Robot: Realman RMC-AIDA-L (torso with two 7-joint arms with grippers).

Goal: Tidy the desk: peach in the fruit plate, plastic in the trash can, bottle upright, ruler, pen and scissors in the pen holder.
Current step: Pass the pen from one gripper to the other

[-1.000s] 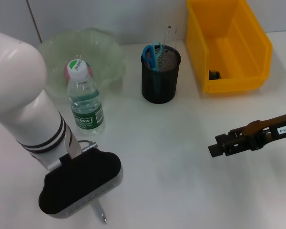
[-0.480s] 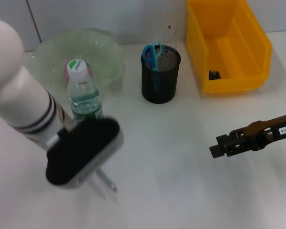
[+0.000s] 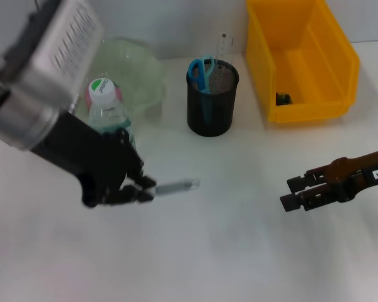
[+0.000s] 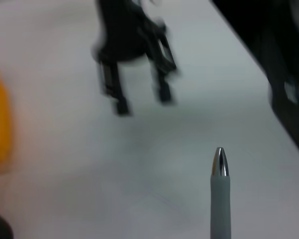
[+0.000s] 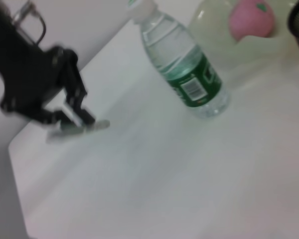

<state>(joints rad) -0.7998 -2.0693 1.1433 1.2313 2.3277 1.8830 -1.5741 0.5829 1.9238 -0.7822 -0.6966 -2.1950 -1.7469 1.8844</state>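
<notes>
The pen (image 3: 176, 186) is clamped by the left gripper (image 3: 142, 187) above the table (image 3: 239, 251), held level, tip aimed toward the right gripper (image 3: 291, 192), whose fingers are parted.

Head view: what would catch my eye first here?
The left gripper holds a grey pen level above the white desk, in front of the upright bottle. Further back, a black pen holder with blue scissors stands beside a yellow bin.
</notes>
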